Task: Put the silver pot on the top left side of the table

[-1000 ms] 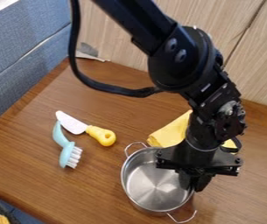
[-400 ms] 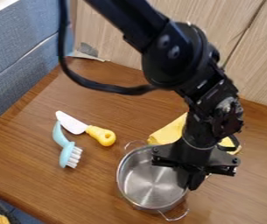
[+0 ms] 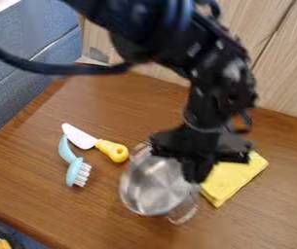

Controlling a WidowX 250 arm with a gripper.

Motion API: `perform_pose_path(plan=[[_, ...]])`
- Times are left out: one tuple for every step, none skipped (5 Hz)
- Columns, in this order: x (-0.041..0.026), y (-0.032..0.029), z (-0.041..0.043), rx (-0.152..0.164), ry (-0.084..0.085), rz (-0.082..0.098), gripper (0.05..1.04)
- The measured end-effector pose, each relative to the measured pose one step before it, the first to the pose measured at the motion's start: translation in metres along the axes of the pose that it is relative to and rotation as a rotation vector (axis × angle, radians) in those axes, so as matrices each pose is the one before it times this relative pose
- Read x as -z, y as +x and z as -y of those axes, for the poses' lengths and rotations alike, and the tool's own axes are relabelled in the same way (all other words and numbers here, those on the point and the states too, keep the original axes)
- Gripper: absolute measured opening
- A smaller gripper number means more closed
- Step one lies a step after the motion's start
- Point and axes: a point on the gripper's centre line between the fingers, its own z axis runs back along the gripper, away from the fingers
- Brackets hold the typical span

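We've got the round silver metal pot (image 3: pixel 152 188) mid-table, mouth up, slightly right of centre in the camera view. Finish is shiny: pale grey inside, brighter streaks fanning over the base, brownish tones in the wall. Two thin wire loop handles, one at the upper left by the rim, the other at the lower right. Black two-finger gripper (image 3: pixel 196 171) is over the pot's right side, claw pinched narrow on the rim there. We can't tell if the base touches the brown wooden table (image 3: pixel 59 214).

Folded yellow cloth (image 3: pixel 232 180) sits just right of the pot, partly behind the gripper. White-bladed knife with a yellow handle (image 3: pixel 113 151) lies to the upper left, handle end near the pot. Light blue brush with white bristles (image 3: pixel 74 171) is left of the pot, apart from it.
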Motion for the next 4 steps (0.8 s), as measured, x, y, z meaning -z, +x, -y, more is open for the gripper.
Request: perform_pose_path(plan=[[-0.00864, 0.02009, -0.01500, -0.0404, 0.0198, 0.0102, 0.058], [-0.00059, 0.03704, -0.00799, -0.0484, 0.0083, 0.0234, 0.058], [0.01243, 0.03712, -0.00712, -0.0346, 0.0361, -0.0016, 0.058], [0.01168, 0.03611, -0.00899, -0.0371, 0.0343, 0.0067, 0.058]])
